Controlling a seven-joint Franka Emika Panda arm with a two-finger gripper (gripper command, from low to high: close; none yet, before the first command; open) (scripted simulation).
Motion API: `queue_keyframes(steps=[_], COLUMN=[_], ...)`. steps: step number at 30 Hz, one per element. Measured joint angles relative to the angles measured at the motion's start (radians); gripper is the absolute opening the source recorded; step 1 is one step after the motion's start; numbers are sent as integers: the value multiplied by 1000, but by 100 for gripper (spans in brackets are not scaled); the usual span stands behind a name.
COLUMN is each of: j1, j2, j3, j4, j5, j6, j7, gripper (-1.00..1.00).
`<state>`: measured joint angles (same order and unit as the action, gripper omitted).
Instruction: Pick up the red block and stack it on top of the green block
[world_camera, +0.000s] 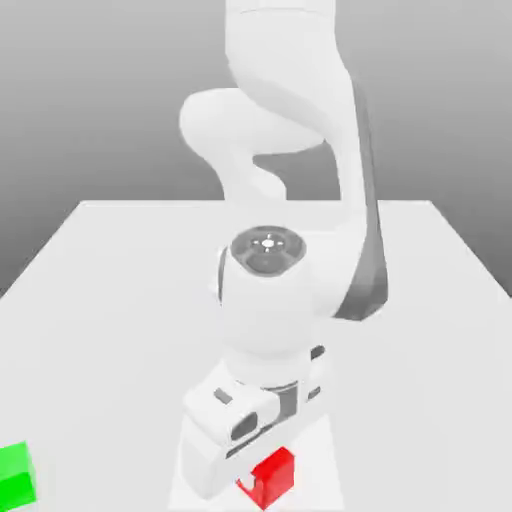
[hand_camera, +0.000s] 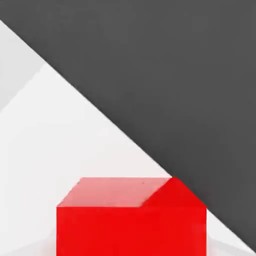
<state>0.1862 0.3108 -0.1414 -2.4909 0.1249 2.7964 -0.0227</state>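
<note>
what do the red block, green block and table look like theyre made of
Red block: a solid, uniform colour with a faint sheen on top, like smooth plastic or painted wood; a render leaves it open. Green block: the same flat, even look, in green. Table: plain matte white, with no grain or pattern.

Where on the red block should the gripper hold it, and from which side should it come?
Grip the red block across two opposite flat side faces, coming straight down from above. It sits flat on the white table with nothing beside it, and the green block stands well apart toward the exterior view's left.
</note>
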Motion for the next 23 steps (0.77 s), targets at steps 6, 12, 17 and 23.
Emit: queue_keyframes(steps=[6,12,17,23], j1=[-41,-172,-275,-317], j2=[-95,-36,59,147], j3=[-91,-244,-308,-263], j4=[40,180,271,284], j5=[-18,64,159,226], j6=[-141,-243,-259,-191], j7=[112,278,348,310], gripper=[-100,-100,-100,100])
